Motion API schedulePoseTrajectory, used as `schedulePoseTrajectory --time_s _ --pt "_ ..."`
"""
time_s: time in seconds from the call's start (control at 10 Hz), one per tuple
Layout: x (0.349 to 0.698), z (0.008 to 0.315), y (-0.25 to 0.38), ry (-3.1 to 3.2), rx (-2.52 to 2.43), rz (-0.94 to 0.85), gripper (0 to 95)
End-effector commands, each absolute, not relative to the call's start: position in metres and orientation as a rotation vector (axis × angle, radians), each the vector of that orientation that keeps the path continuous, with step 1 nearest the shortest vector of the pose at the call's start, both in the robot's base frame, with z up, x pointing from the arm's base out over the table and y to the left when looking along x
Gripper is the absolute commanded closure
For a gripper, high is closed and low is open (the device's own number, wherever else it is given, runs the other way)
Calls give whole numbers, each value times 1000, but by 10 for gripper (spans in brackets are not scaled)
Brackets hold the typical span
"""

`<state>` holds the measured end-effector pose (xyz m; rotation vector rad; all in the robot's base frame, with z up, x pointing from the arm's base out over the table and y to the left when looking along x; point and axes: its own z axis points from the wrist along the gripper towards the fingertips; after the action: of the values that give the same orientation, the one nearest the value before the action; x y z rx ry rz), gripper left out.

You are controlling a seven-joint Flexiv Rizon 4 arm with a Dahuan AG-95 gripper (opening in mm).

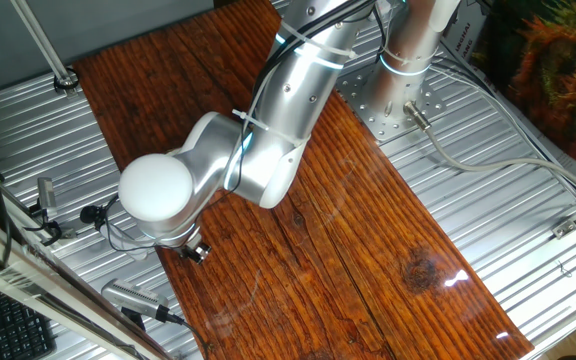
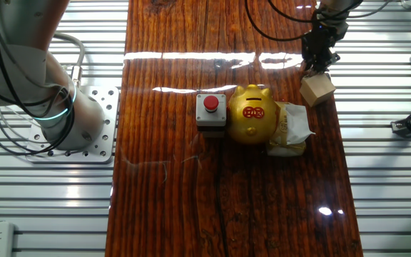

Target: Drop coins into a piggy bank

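Other fixed view: hand [image 2: 318, 63] points down beside the wooden block [image 2: 317, 90]; its grip cannot be told.

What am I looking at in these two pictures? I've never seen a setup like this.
It is one silver robot arm bolted beside a wooden board, filmed by two fixed cameras on opposite sides. One view looks from behind the arm, whose bulk hides the objects. The other view faces it and shows everything on the board: a gold piggy bank, a white box with a red button close beside it, a crumpled packet against its other side, and a wooden block near the edge. The gripper, the arm's two-fingered hand, hangs low beside the block. Whether it is open, or holds a coin, is too small to tell.
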<state>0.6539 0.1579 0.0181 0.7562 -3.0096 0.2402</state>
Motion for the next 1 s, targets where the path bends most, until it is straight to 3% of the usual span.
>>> schedulePoseTrajectory --time_s 0.1,1.0 --pt "654 18 158 -3010 758 237 760" --pt "653 17 157 -2998 757 273 760"
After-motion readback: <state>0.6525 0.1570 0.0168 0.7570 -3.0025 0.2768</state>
